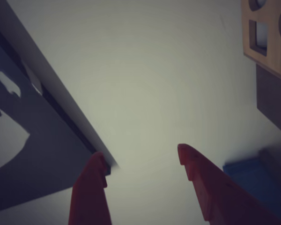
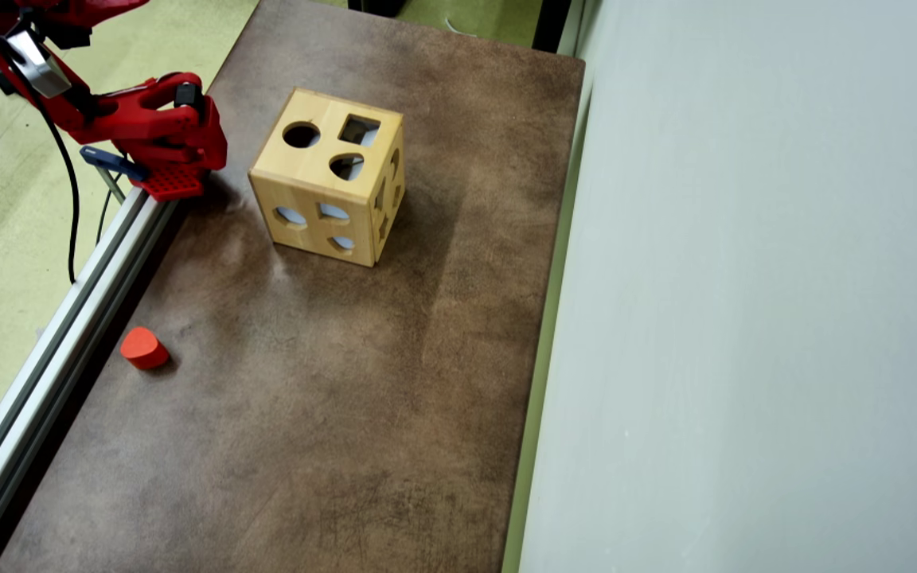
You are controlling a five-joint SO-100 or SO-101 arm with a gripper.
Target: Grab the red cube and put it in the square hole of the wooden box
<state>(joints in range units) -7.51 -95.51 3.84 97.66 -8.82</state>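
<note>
The hand is spread and empty in the wrist view, its two red fingers rising from the bottom edge with only a pale surface between them. In the overhead view the arm sits folded at the upper left of the frame, off the edge of the brown desk, so the task looks barely begun: nothing has been grasped and nothing carried.

The wooden box stands in the upper middle of the desk, and the square hole is on its top face, at the upper right of that face, beside a round cutout and a rounded teardrop-like cutout. The box corner also shows at the upper right of the wrist view.

No red cube can be seen in either view (it may be out of frame or inside the box; the pictures do not settle it). The only loose piece is an orange-red block with a rounded side, at the left edge of the desk beside the aluminium rail, well apart from the box.

Nothing lies between the arm and the box. A pale wall fills the right side of the overhead view.
</note>
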